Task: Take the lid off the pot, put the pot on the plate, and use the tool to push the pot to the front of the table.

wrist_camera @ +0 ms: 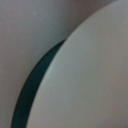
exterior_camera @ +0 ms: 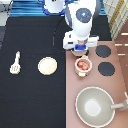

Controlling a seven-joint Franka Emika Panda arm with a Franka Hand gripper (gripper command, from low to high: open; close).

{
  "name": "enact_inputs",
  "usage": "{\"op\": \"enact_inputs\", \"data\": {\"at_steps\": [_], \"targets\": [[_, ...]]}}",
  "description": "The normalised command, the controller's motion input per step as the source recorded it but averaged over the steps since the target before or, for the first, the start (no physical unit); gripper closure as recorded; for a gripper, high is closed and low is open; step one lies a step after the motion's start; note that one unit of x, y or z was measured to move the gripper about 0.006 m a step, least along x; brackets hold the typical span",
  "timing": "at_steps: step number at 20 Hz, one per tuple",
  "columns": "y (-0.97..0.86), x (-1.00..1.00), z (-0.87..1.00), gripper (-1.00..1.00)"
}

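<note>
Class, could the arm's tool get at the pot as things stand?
Probably not: the tool hovers beside the pot, toward the exterior view's top, but is still holding the lid.

Uncovered pot (exterior_camera: 83, 65) beside end effector (exterior_camera: 80, 50)
</note>
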Motion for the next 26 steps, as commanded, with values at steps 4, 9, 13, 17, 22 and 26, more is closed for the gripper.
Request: {"op": "enact_inputs", "data": {"at_steps": [4, 9, 13, 17, 22, 26], "targets": [[0.33, -0.49, 0.60, -1.00], [0.31, -0.33, 0.69, -1.00], [0.03, 0.01, 0.99, -1.00], [-0.04, 0.67, 0.94, -1.00], [-0.11, 0.93, 0.79, -1.00], [-0.10, 0.97, 0.77, -1.00]]}}
